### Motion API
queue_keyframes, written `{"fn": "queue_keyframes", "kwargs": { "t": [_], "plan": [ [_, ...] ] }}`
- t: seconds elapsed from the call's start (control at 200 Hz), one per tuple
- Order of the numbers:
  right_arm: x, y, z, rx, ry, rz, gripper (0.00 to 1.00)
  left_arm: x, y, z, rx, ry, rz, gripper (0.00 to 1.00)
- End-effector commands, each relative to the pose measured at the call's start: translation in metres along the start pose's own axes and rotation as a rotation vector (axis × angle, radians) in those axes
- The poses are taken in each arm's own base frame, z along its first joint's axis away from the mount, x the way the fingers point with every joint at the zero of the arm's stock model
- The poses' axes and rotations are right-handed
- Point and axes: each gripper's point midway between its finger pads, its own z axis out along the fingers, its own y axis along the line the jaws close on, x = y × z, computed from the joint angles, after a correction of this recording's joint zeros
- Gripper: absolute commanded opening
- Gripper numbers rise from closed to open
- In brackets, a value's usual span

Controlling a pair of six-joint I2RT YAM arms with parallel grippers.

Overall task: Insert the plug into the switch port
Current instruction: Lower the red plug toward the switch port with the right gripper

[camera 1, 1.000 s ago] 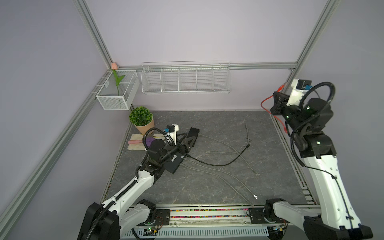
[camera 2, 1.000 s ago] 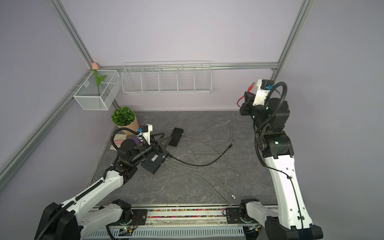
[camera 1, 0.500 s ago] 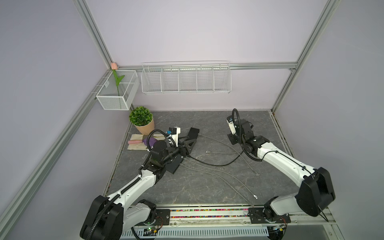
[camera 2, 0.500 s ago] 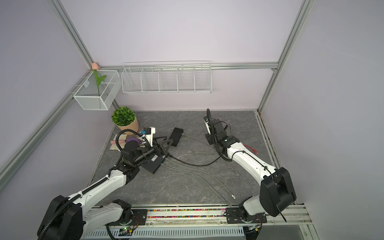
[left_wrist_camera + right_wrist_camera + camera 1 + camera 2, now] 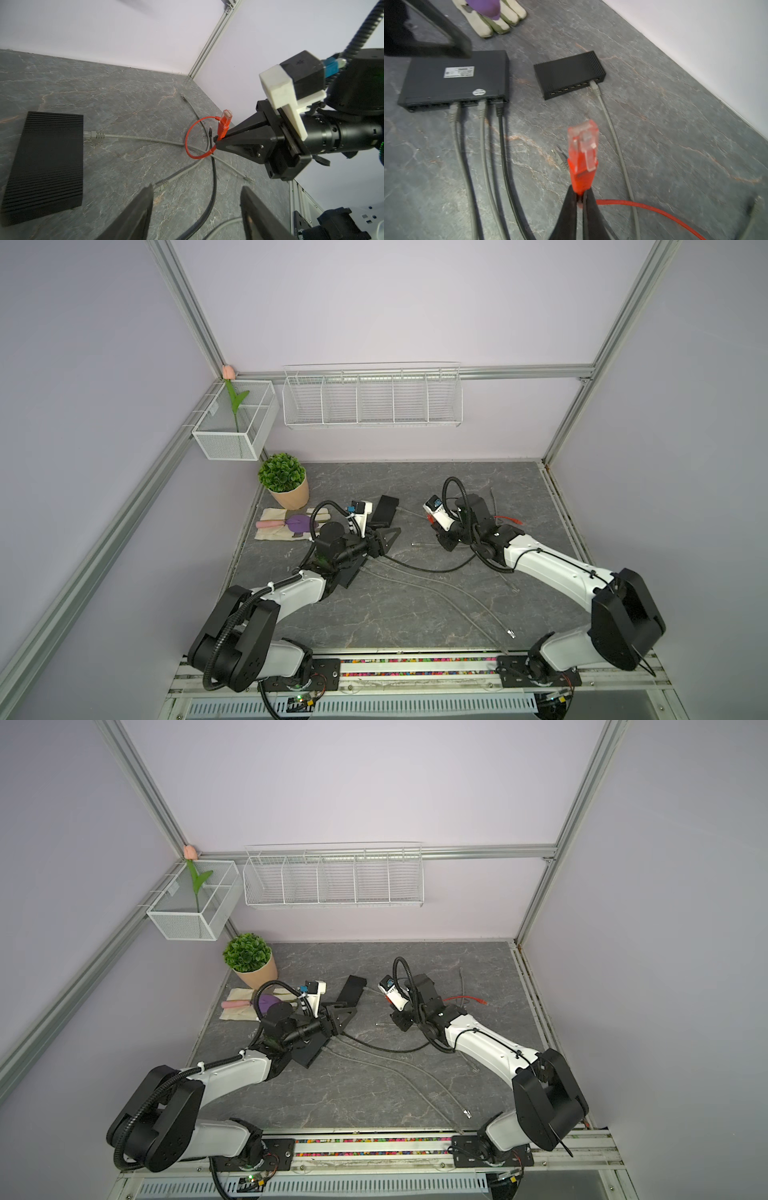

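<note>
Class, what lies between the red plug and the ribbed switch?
Right wrist view: bare tabletop from plug to switch; gray cable alongside.

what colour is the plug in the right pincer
Red plug, clear tip; right wrist view shows it best.

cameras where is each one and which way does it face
top views: high in front, facing down at the table; both arms show.
left wrist: on the left arm, looking past its open fingers at the finned switch and right pincer gripping the red plug.
right wrist: on the right arm, looking past the plug at the labelled switch, finned switch and left pincer.
shared: both wrist views show plug and finned switch.
</note>
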Motion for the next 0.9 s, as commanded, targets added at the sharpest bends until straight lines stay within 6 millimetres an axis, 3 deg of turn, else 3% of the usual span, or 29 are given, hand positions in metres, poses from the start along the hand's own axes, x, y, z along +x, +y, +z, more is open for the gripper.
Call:
{"fn": "queue_keyframes", "kwargs": {
  "t": [0.0,0.47,0.78,0.895],
  "plan": [
    [-0.004,0.019,0.002,-0.098,-0.035,-0.040,0.07,-0.017,-0.015,0.009,0.063,-0.040,0.042,0.67],
    [0.002,0.048,0.015,-0.248,0.059,-0.074,0.07,-0.015,-0.028,0.037,0.125,0.003,0.094,0.66],
    [-0.002,0.059,0.009,-0.308,0.061,-0.075,0.07,-0.009,-0.025,0.045,0.142,0.020,0.080,0.56],
    [-0.002,0.059,0.009,-0.313,0.065,-0.074,0.07,-0.009,-0.026,0.047,0.153,0.021,0.076,0.47]
  ]
}}
